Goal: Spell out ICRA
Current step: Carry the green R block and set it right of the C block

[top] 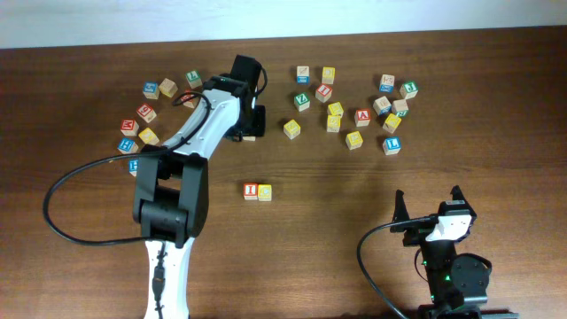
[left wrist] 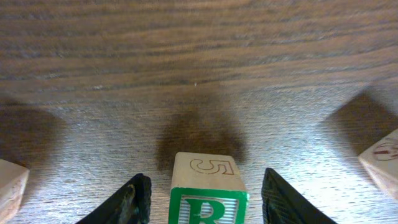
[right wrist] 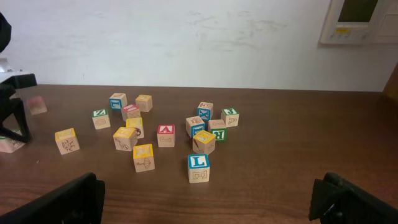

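I (top: 251,190) and C (top: 265,191) lay side by side; the left hand (left wrist: 205,190) stood open astride R (left wrist: 208,198). Next, I reckoned, it had to clench, then set R beside C.

Overhead, light is even and fairly bright; cubes (top: 354,139) cast short, soft shadows on the dark table (top: 354,221). In the left wrist view a broad shadow lies ahead of the R cube (left wrist: 208,193), two more at the side edges, pale sheen between. In the right wrist view the wall (right wrist: 186,37) is bright, the right fingers (right wrist: 68,202) dark and out of focus, and a pinkish cube (right wrist: 36,104) at far left looks smeared, perhaps by motion.
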Controlling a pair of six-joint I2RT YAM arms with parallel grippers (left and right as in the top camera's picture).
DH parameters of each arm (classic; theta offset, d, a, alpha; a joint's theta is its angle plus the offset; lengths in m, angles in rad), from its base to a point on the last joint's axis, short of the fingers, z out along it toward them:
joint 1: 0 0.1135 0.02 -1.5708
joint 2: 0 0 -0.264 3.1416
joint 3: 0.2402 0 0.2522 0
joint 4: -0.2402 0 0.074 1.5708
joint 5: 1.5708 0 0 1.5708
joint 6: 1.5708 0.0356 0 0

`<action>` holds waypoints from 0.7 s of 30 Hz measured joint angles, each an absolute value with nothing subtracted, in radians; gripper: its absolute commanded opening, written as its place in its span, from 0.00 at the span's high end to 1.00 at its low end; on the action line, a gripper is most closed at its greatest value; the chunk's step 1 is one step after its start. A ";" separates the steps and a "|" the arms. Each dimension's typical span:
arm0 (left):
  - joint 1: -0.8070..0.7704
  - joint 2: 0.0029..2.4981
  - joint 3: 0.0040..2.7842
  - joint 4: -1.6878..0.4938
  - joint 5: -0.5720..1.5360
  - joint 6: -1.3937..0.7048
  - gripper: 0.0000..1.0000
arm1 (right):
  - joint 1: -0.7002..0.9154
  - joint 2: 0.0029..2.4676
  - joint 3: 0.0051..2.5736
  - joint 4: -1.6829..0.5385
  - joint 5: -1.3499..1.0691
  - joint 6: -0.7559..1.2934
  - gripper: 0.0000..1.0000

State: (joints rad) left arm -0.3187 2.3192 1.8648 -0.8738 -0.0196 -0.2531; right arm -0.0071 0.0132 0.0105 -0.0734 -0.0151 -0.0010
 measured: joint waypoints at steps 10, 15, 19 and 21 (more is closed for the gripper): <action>-0.319 2.319 1.847 -0.839 -0.020 -0.253 0.68 | -0.007 0.013 0.010 -0.073 -0.015 -0.001 0.02; -0.319 2.319 1.847 -0.829 -0.020 -0.253 0.73 | -0.007 0.013 0.010 -0.073 -0.015 -0.001 0.02; -0.319 2.319 1.847 -0.830 -0.023 -0.253 0.76 | -0.007 0.013 0.010 -0.073 -0.015 -0.001 0.02; -0.319 2.319 1.847 -0.836 -0.024 -0.253 0.76 | -0.007 0.013 0.010 -0.073 -0.015 -0.001 0.02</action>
